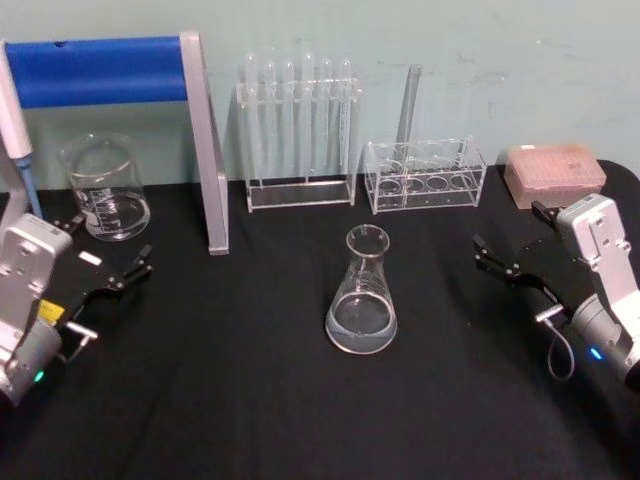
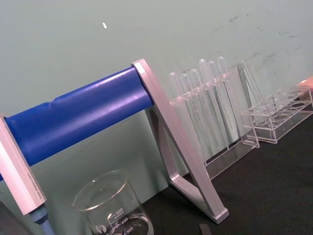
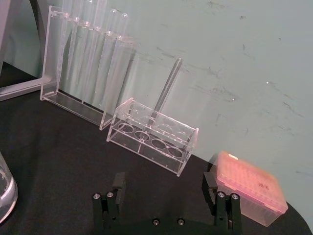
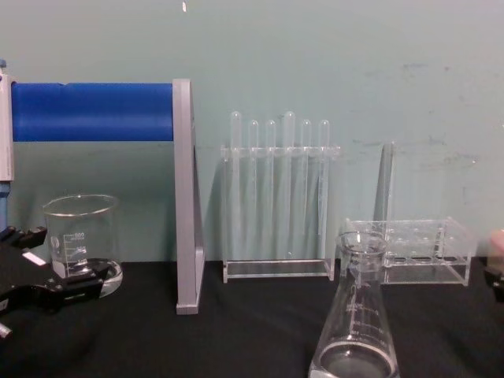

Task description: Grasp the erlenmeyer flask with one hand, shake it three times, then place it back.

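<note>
One erlenmeyer flask (image 1: 362,295) stands upright on the counter (image 1: 250,400), a shallow layer of clear liquid in its base, with nothing touching it. There are two hands. The right hand (image 1: 507,228) rests to the right of the flask and well apart from it, its two jaws spread wide and holding nothing. The left hand (image 1: 110,243) lies far to the flask's left, also gaping and empty.

Behind the flask stands one tall clear rack (image 1: 298,190) carrying six test tubes (image 1: 308,110). Behind the flask and to its right is one low clear rack (image 1: 425,175) with a single glass tube (image 1: 408,100) upright in it. One pink tip box (image 1: 555,172) sits farther right. Behind the flask and far to its left is one glass beaker (image 1: 105,187), just beside a grey stand (image 1: 205,140) with a blue bar (image 1: 100,70).

The counter is covered in black cloth. The wall (image 1: 450,40) behind it is pale green and scuffed.
</note>
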Robot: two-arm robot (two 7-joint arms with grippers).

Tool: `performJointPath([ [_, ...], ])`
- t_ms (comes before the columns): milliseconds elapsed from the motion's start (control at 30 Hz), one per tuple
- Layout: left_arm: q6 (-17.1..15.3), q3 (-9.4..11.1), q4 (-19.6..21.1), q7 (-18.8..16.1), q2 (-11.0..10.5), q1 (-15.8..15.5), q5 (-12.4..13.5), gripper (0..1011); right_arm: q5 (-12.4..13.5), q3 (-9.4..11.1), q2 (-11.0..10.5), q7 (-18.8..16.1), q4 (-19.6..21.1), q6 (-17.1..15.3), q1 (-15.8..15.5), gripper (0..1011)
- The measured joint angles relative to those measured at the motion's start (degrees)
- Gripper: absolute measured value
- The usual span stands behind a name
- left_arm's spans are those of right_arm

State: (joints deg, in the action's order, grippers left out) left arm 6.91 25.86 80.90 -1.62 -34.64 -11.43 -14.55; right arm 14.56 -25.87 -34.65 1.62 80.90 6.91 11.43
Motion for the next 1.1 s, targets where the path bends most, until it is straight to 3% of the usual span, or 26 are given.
performJointPath([
  [1100,0.0,0.0,0.0,0.0,0.0,0.0,0.0,1001,0.0,0.0,0.0,0.0,0.0,0.0,0.0,1003],
])
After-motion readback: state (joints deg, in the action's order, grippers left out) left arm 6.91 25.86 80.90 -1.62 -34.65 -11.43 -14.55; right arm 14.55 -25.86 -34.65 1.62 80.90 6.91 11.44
